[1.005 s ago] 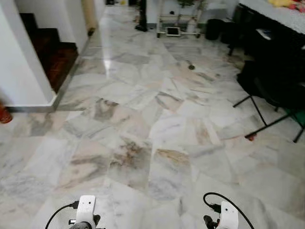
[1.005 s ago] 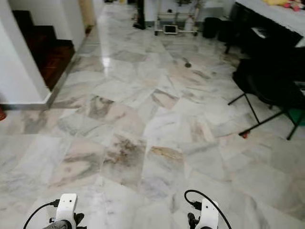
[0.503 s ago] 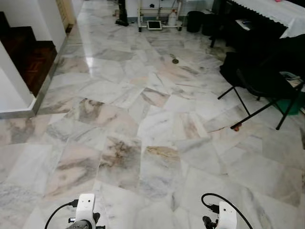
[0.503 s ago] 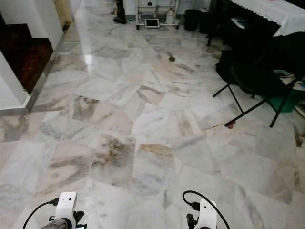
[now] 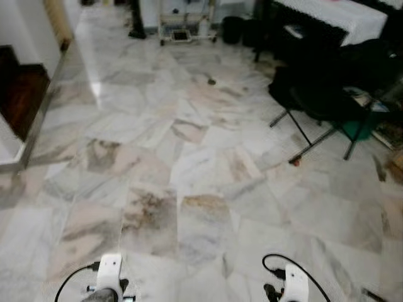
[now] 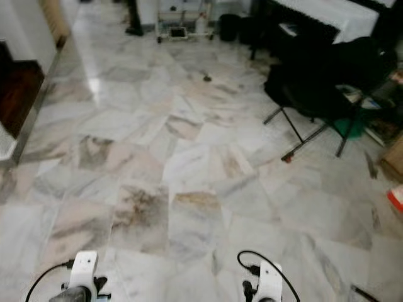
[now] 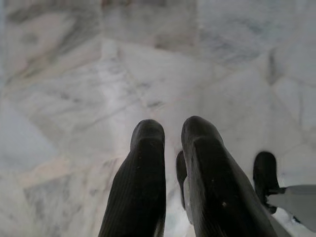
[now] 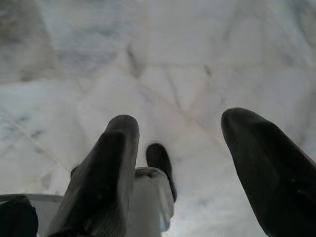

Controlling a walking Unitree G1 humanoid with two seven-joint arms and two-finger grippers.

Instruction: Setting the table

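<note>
1. Robot is out on the polished grey-and-pink veined marble tile floor; head views are soft with blur, so detail is limited.
2. Left gripper hangs low over the tiles, empty. Its two black fingers sit almost pressed together, only a thin slit between the tips.
3. Right gripper also hangs low and empty. Its fingers are spread wide, bare tile showing between them.
4. Task's thing: no plates, cutlery or glasses can be made out anywhere. The table with the white lace-edged cloth is at the far right of the room, well apart from both grippers.
5. Between robot and table: a black folding chair on thin crossed metal legs, with a green bin just beside it. A white wheeled rack stands at the far wall, and a dark wooden stair landing lies to the left.
6. Judgement: step in hand is transit or search; the setting itself not yet started.
7. Handling guess: tableware will likely be stiff, glazed, slippery and breakable. Take plates by the rim, cutlery at mid-handle, glasses low on the wall, with light squeeze.
8. Risk: the chair legs splay into the approach path.
</note>
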